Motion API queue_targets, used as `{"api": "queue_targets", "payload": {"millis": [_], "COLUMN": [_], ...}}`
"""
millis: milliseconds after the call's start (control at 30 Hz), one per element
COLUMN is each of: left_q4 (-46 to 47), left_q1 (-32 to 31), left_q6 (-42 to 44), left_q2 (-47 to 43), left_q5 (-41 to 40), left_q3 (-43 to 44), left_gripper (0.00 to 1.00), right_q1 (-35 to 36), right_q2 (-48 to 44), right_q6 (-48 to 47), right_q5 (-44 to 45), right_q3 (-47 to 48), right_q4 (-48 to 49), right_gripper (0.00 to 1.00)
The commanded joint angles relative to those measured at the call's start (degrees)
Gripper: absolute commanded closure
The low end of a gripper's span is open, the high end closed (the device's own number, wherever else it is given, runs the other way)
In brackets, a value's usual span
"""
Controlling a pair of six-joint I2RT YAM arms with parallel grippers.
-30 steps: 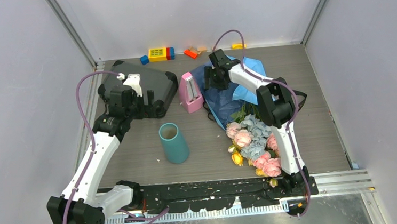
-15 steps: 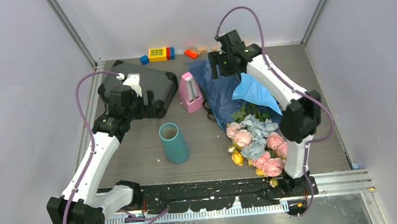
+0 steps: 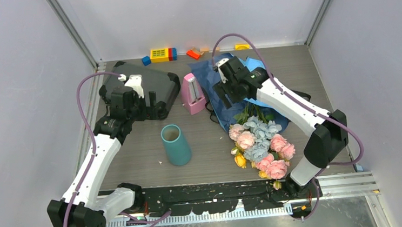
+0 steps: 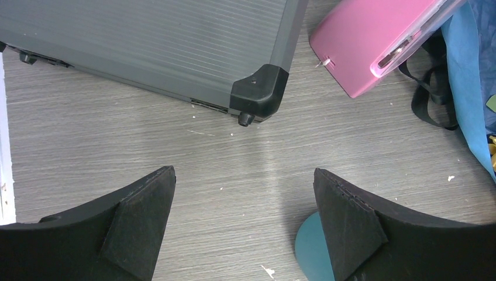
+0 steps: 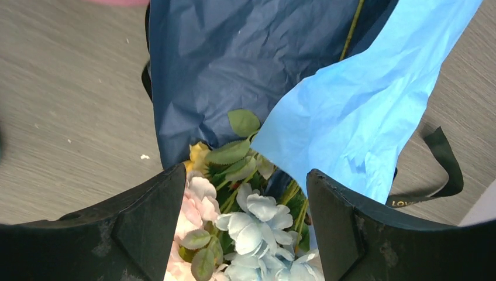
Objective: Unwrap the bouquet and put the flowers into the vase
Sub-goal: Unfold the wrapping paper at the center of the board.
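The bouquet lies on the table at the right, its pink, pale blue and yellow flowers [image 3: 260, 144] toward the near edge. The dark blue wrap [image 3: 216, 90] is spread open beneath the stems, and a light blue sheet [image 5: 362, 99] is folded across them. A black ribbon [image 5: 444, 158] lies loose beside it. My right gripper [image 3: 232, 92] hovers open above the stems, holding nothing; in the right wrist view the gripper [image 5: 244, 172] frames the flowers [image 5: 257, 222]. The teal vase [image 3: 175, 144] stands upright at centre. My left gripper [image 3: 149, 104] is open and empty by the case; in its wrist view the gripper [image 4: 244, 171] shows the vase rim [image 4: 310, 252] at the bottom.
A black hard case [image 3: 140, 91] lies at the back left. A pink metronome [image 3: 192, 92] stands between the case and the wrap. Toy bricks [image 3: 161, 54] lie along the back wall. Grey walls close in the left, right and back.
My right gripper rose toward the back wall, then came nearer over the stems, its jaws widening. The light blue sheet flopped across the stems. The left arm stayed still.
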Motion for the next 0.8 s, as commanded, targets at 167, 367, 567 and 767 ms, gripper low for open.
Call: {"api": "queue_targets", "payload": {"millis": [167,367,567,767], "left_q4": [2.15,2.27,2.33,2.33], "left_q1": [-0.38,-0.40,-0.49,-0.66], "left_q6": [-0.01,-0.01,-0.10,-0.06], "left_q2": [-0.68,-0.34,-0.02,0.11], "left_q5": [0.49,0.50,0.62,0.42], "left_q3": [0.04,-0.03,0.07,0.05], "left_gripper": [0.09,0.09,0.09,0.09], "right_q1": [2.97,3.07,2.96,2.89], "right_q2": [0.22,3.64,7.11,7.19], "right_q6": [-7.56,-10.31,-10.92,-11.42], "right_q5": [13.52,14.18,17.11,27.03], "right_q3": [-4.38,-5.17,-5.79,-7.53], "right_q4": [7.56,9.02,9.90,14.46], "right_gripper": [0.18,0.18,0.24,0.41]}}
